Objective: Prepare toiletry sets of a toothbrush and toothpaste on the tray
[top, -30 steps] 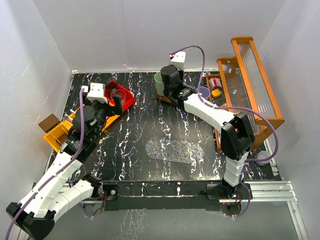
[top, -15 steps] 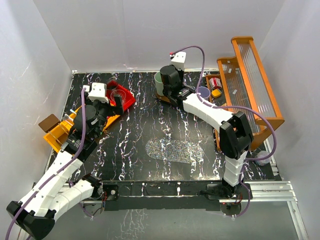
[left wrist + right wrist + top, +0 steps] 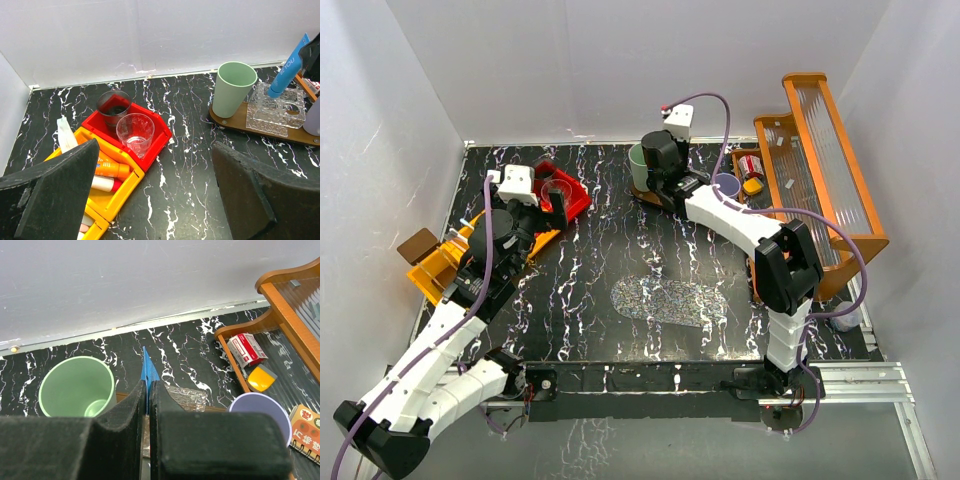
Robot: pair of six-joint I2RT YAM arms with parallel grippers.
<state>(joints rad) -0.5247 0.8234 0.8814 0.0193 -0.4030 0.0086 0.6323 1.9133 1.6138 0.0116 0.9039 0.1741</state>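
Observation:
A wooden tray [image 3: 235, 123] at the back carries a green cup [image 3: 235, 88], a clear ribbed holder [image 3: 274, 109] and a lilac cup [image 3: 260, 410]. My right gripper [image 3: 148, 390] is shut on a blue toothpaste tube [image 3: 148, 369], upright over the holder and next to the green cup [image 3: 77, 387]. The same tube [image 3: 287, 70] shows in the left wrist view. My left gripper [image 3: 155, 200] hangs open above the bins. An orange tube [image 3: 107, 167] and a pale toothbrush [image 3: 65, 135] lie in the yellow bin [image 3: 122, 187].
A red bin [image 3: 156, 142] holds a dark cup [image 3: 114, 106] and a clear glass [image 3: 135, 132]. At the right stands a wooden rack [image 3: 290, 315] with a red box [image 3: 247, 350] and a yellow item [image 3: 261, 377]. A glittery mat [image 3: 670, 300] lies mid-table.
The right arm's elbow has drifted slightly left; its grip on the blue tube is unchanged. The left arm has barely moved.

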